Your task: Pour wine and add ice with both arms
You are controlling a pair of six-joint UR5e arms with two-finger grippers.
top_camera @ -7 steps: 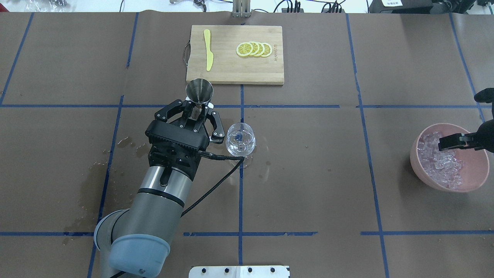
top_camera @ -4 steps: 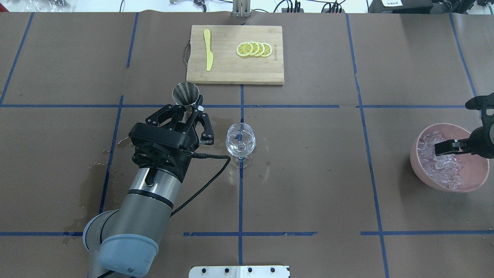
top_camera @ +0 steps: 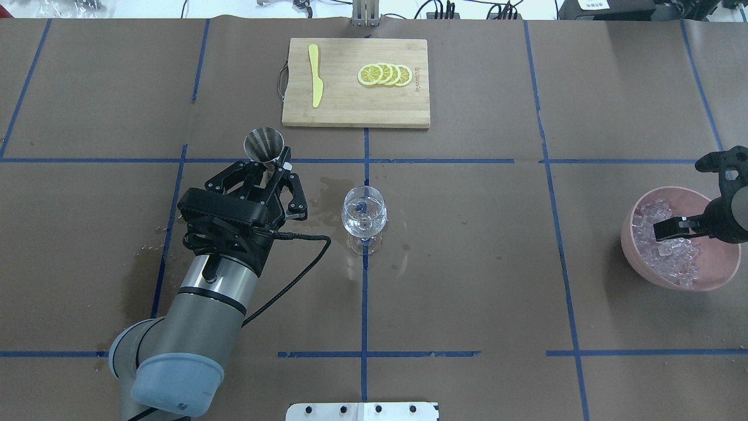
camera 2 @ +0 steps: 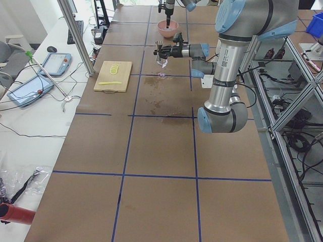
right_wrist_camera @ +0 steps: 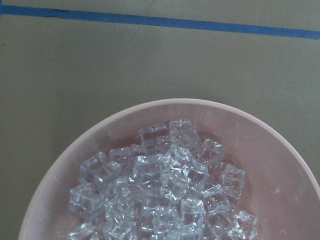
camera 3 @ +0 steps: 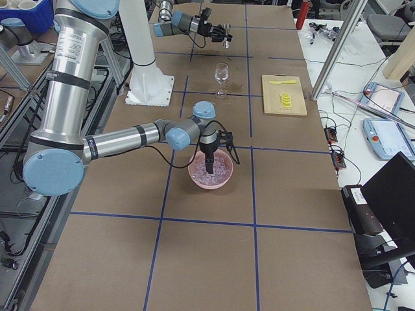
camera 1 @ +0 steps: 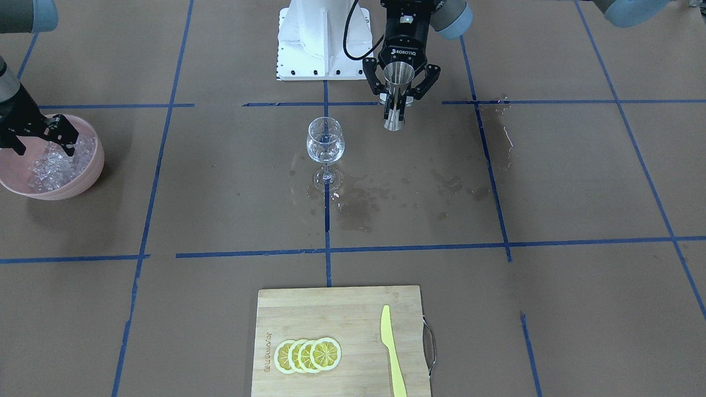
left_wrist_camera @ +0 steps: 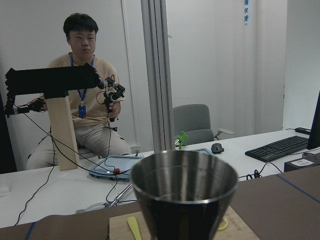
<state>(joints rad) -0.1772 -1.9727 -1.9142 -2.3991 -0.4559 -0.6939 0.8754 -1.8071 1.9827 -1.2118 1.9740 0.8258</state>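
Note:
My left gripper (top_camera: 270, 173) is shut on a steel jigger (top_camera: 264, 144) and holds it upright above the table, left of the stemmed wine glass (top_camera: 363, 213). The jigger shows at the lower middle of the left wrist view (left_wrist_camera: 184, 195) and also shows in the front view (camera 1: 397, 82). The glass (camera 1: 325, 144) stands at the table's middle with clear liquid in it. My right gripper (camera 1: 43, 144) is open, its fingers spread over the heap of ice (right_wrist_camera: 165, 190) in the pink bowl (top_camera: 721, 275). No fingers show in the right wrist view.
A bamboo cutting board (top_camera: 350, 111) at the far middle carries lemon slices (top_camera: 384, 75) and a yellow knife (top_camera: 315, 82). Wet patches (camera 1: 358, 204) darken the brown paper around the glass. The white base block (camera 1: 322, 38) is on the robot's side.
My left arm has carried the jigger to the left, away from the glass. My right gripper has moved slightly down toward the ice bowl.

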